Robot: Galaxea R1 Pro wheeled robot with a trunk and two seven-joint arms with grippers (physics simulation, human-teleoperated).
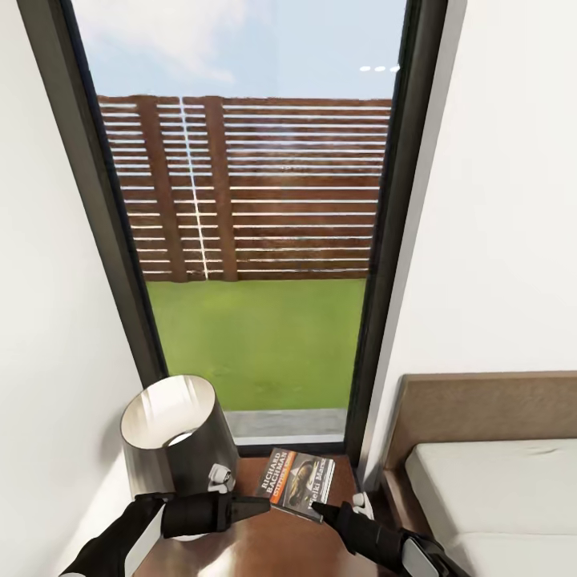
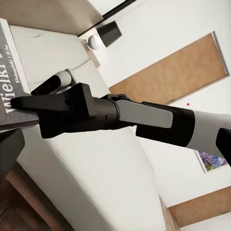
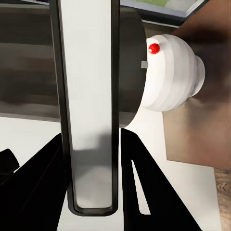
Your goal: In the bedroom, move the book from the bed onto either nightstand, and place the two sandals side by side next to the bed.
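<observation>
A tall black-framed window [image 1: 256,224] looks out on a slatted wooden fence, grass and sky. Directly below the window sits a dark-brown nightstand [image 1: 264,545] with a glossy top. On the nightstand, to the window's lower left, stands a lamp [image 1: 178,437] with a grey drum shade, tilted, on a white ribbed base.

The book [image 1: 295,474] is held above the nightstand just beside the lamp, on the side nearer the bed, its dark cover with white lettering and an orange band facing up. The right gripper [image 1: 320,507] reaches in from the bed side and its black fingertips meet the book's near edge. In the right wrist view the book [image 3: 89,106] stands edge-on between the two black fingers [image 3: 139,183], which press against both covers, so this hand is clamped on the book. The left wrist view shows the same grasp from the side, the fingertip [image 2: 29,102] on the book's edge [image 2: 10,72].

The left gripper [image 1: 255,505] hovers over the nightstand just short of the book; whether its fingers are parted cannot be told.

The bed [image 1: 489,489], with brown headboard and off-white mattress, stands against the nightstand on the side away from the lamp.
</observation>
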